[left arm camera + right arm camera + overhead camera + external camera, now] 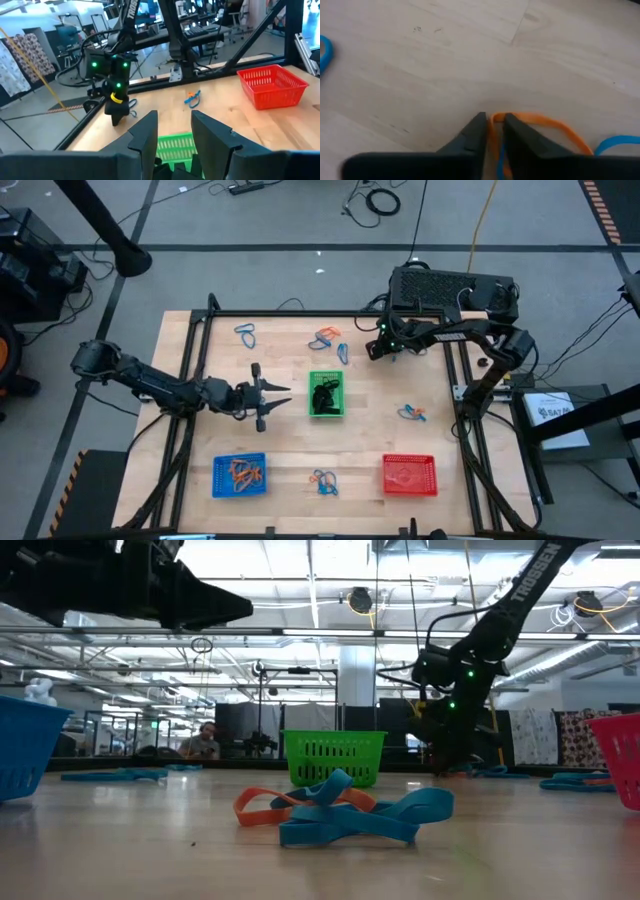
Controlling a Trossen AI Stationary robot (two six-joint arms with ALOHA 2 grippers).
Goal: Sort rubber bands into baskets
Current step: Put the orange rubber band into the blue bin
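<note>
Where the right tool (372, 350) is: low over the far middle of the surface (290, 445), just beside a small heap of orange and blue bands (323, 338).
Right tool state: fingers drawn nearly together, pinching an orange rubber band (545, 121) that runs up between the tips; a blue band (615, 142) lies close by on the wood.
Left tool (278, 398): hangs above the surface just left of the green basket (326, 395), fingers spread, nothing between them.
Green basket: mid-surface, black bands inside.
Blue basket (239, 475): near left corner, orange bands inside.
Red basket (409, 475): near right corner.
Loose bands: a blue loop (245, 333) at far left; a blue-and-orange pair (411, 413) between the green and red baskets, towards the right; another blue-and-orange tangle (324, 480) on the near edge between the blue and red baskets.
</note>
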